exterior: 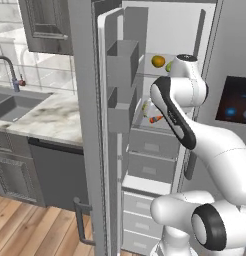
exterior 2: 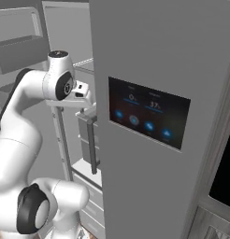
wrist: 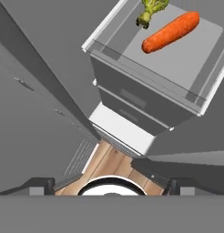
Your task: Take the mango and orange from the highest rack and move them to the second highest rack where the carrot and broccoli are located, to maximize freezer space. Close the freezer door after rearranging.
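We see our arm (exterior: 195,125) raised in front of the open freezer, its elbow bent and its hand turned toward the shelves. In the left base view the door (exterior: 112,125) stands swung wide to the left, its bins facing into the room, and on the highest rack (exterior: 160,74) the orange (exterior: 158,61) sits in plain sight, with a greenish fruit, most likely the mango (exterior: 168,66), just beside it and half hidden behind our wrist. Neither is touched. One rack below, the carrot (exterior: 156,119) lies on the second highest rack (exterior: 150,124). Our hand view looks down on that same rack (wrist: 177,63), where the carrot (wrist: 170,31) lies flat and slanted, with the broccoli (wrist: 152,10) just beside it at the top edge. Below the rack front we see grey drawers (wrist: 132,104), then a strip of wood floor (wrist: 109,161). Our gripper (wrist: 112,186) holds nothing, and its two finger tips (wrist: 38,186) stand wide apart at the bottom corners of the hand view. In the right base view the closed fridge door carries a lit display panel (exterior 2: 148,119).
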Controlling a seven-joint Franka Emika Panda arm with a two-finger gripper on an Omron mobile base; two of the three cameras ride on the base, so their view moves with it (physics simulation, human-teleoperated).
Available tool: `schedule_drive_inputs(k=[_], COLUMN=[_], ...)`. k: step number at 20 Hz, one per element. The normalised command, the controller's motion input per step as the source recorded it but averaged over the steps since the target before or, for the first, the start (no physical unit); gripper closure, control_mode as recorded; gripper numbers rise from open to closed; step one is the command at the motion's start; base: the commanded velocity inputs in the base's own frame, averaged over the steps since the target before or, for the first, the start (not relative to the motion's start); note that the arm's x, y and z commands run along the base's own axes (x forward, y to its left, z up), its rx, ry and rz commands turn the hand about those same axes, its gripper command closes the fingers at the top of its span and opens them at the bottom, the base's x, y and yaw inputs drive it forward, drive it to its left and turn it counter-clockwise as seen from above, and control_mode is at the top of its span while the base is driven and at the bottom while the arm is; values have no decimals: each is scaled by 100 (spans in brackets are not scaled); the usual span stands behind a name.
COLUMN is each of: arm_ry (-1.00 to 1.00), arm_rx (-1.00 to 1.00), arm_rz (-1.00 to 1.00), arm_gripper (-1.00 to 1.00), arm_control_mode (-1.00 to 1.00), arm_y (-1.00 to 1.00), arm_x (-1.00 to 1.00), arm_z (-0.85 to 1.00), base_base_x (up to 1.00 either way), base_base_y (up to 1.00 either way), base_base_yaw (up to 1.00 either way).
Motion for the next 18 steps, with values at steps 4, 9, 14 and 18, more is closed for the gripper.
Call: schedule_drive_inputs(k=[4, 9, 14, 18], arm_ry=[0, 0, 0, -7], arm_rx=[0, 0, 0, 0], arm_rz=[9, 0, 0, -7], arm_gripper=[-100, -100, -100, -100], arm_control_mode=[-100, -100, -100, -100], arm_y=[73, 77, 56, 3], arm_x=[25, 16, 14, -1], arm_z=[3, 18, 25, 41], base_base_x=[0, 0, 0, 0], base_base_y=[0, 0, 0, 0], base_base_yaw=[0, 0, 0, 0])
